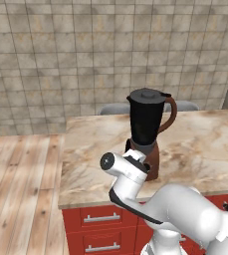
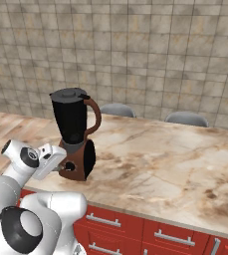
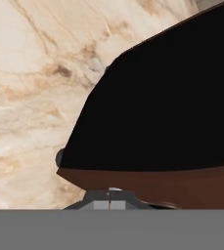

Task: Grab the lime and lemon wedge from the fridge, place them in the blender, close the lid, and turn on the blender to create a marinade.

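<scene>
So the blender [image 1: 146, 134], the one with the brown base, tall black jug and curved brown handle, is standing upright on the beige marbled stone counter [image 1: 205, 149], fairly near the front edge. The dark grey round lid [image 1: 146, 94] with its little centre knob is sitting on top of the jug, looks seated flat in both base views.

The white arm's two-finger gripper [image 2: 61, 168] is right up against the front of the brown base, down at the level of the round dark knob [image 2: 70, 166]. From the right base view the tip looks like it's touching or just about touching that knob, can't swear which. In the hand view the finger tips [image 3: 109, 201] are pressed together at the bottom with no gap at all, so the pincer is clenched tight with nothing between the tips. That same view is basically black side panel above a brown strip of the base, with marbled counter off to the left.

Below the counter there are red cabinet drawers [image 2: 170, 236] with silver bar handles. Behind it, two grey rounded chair backs [image 2: 186, 118] poke up over the far edge, and the wall behind is beige-grey square tile. Pale wooden plank floor [image 1: 16, 189] off to the left.

No brand names, labels or readable writing on the blender or anything else as far as I can see.
</scene>
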Controlling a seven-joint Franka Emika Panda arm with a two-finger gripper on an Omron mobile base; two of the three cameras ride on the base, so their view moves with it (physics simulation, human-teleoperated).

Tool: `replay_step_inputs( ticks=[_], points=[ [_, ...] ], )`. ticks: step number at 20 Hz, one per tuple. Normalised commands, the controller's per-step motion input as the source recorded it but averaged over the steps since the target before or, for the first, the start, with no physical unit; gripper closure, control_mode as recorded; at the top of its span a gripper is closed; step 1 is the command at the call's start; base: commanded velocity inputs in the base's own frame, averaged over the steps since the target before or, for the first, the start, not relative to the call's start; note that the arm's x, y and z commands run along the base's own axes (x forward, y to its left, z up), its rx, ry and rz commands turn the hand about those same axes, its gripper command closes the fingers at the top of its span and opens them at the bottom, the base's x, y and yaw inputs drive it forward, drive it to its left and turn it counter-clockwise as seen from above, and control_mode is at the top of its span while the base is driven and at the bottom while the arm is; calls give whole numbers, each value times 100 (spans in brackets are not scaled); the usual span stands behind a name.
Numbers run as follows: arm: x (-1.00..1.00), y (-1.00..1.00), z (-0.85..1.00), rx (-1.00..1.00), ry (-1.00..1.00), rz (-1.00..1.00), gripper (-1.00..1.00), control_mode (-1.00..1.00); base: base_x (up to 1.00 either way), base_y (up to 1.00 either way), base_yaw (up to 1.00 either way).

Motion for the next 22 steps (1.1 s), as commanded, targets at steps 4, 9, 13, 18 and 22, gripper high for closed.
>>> replay_step_inputs(
  ticks=[4,9,13,18,22],
  points=[
    [14,-8,-16,0,0,0,100,-100,0,0,0],
    [26,-5,-18,0,-1,0,100,-100,0,0,0],
    [27,-9,-14,0,0,0,100,-100,0,0,0],
    [11,-4,-9,0,-1,1,100,-100,0,0,0],
    [0,-1,-16,-1,-6,2,100,-100,0,0,0]
  ],
)
